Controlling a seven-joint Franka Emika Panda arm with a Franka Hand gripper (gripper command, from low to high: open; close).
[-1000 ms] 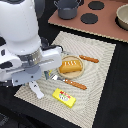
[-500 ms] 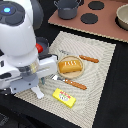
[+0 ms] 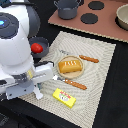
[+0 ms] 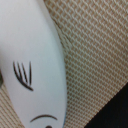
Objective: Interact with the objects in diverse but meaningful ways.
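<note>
Fingers open; white fish point(image 4: 32, 70) on woven placemat point(image 3: 100, 75), black table point(image 3: 112, 107)

White fish piece point(image 4: 32, 75) on woven mat point(image 4: 95, 60)

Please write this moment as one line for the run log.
arm: low over placemat | wrist view: white fish piece close | bread loaf on plate | tomato in pan | jaws: open
</note>
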